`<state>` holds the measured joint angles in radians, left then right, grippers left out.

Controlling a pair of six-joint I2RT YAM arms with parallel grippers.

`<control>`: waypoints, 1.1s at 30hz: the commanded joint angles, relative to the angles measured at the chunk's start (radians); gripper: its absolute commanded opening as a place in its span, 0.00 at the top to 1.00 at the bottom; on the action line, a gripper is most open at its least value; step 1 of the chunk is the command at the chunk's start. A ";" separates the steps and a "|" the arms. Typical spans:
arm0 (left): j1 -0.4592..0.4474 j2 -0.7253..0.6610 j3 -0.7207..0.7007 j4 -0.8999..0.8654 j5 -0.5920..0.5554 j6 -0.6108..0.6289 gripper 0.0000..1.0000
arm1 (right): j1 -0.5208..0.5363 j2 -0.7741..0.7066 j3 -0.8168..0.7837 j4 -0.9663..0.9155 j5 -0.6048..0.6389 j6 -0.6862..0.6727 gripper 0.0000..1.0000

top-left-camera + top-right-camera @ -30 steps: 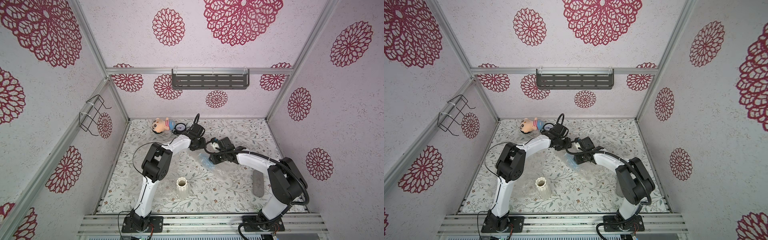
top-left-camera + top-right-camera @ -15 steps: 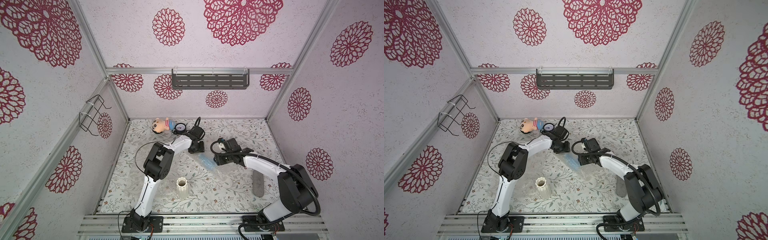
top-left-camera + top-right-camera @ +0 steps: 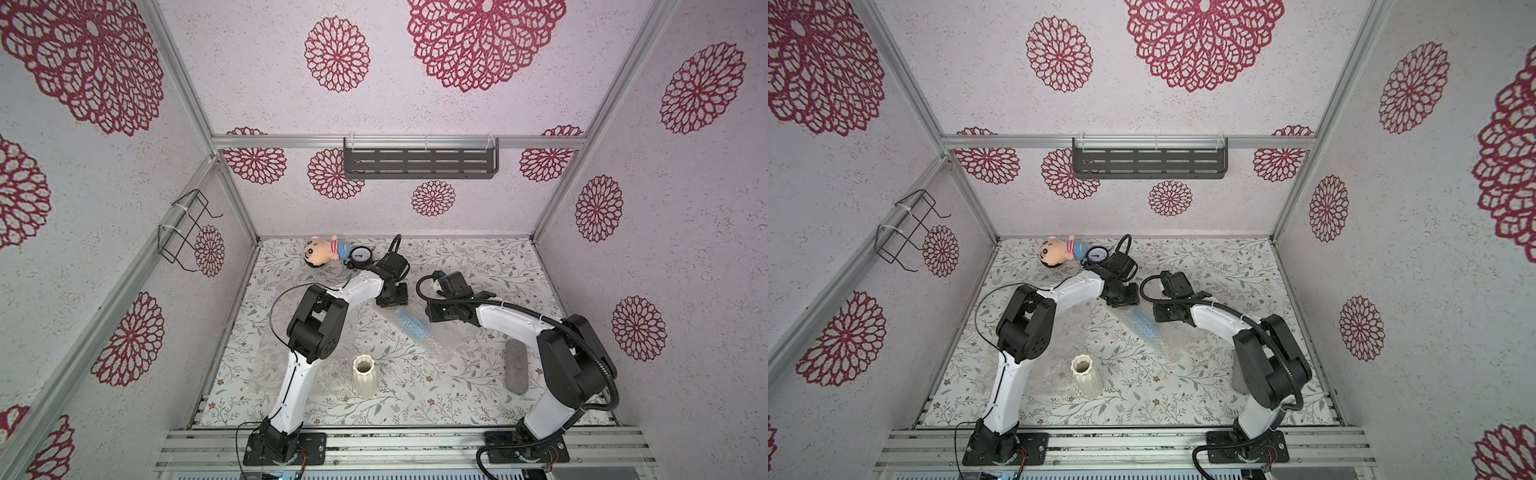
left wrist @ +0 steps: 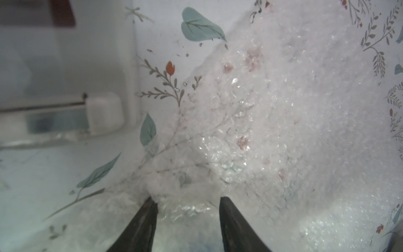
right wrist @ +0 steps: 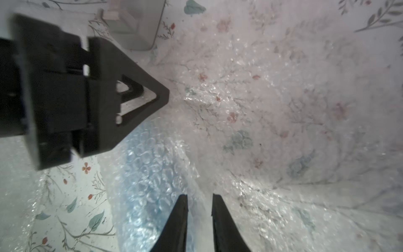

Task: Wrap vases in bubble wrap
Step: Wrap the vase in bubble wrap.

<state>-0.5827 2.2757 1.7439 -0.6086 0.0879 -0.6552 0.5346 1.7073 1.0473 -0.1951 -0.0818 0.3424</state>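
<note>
The blue vase (image 3: 411, 326) lies on its side mid-tabletop (image 3: 478, 266), rolled in wrap (image 3: 436, 347). My right gripper (image 5: 199, 196) is still closing, its fingers a little apart above that wrap beside the vase. My left gripper (image 4: 187, 198) sits at the roll's far end, jaws apart with wrap bunched between them; I cannot tell whether it grips. The cream vase (image 3: 365, 376) stands upright near the front edge on a second sheet (image 3: 1059, 376).
</note>
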 commanded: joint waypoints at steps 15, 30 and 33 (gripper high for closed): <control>-0.003 -0.022 -0.058 -0.037 -0.008 0.020 0.49 | 0.015 -0.148 -0.088 -0.050 0.141 -0.035 0.71; -0.003 -0.031 -0.078 -0.010 0.001 0.008 0.50 | 0.097 -0.040 0.168 -0.205 -0.031 -0.135 0.43; -0.003 -0.030 -0.078 -0.004 0.007 0.006 0.50 | 0.102 0.008 0.196 -0.206 -0.046 -0.167 0.40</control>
<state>-0.5827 2.2513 1.6970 -0.5732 0.0841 -0.6399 0.6376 1.6890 1.2091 -0.3664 -0.0914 0.2230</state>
